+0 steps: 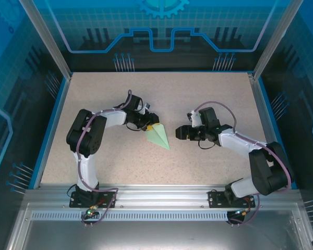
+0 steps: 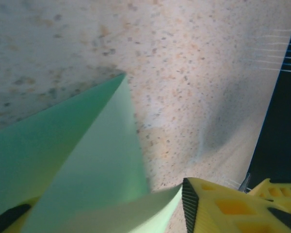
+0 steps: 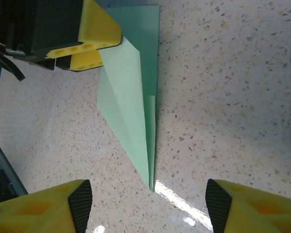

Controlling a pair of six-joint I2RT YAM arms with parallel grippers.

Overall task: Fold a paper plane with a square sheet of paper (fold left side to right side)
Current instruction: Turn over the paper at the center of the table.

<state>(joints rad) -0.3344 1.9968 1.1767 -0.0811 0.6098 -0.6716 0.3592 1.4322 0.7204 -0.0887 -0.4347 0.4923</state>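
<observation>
The plane (image 1: 159, 137) lies on the table (image 1: 224, 104). Our left gripper (image 1: 150, 125) has fingers around its wide end to fold one side over; we cannot tell if it pinches. Our right gripper (image 1: 180, 133) hangs open near the tip.

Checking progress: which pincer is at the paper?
The left pincer: it straddles the paper plane at its wide end; the right pincer is open, off the tip.
</observation>
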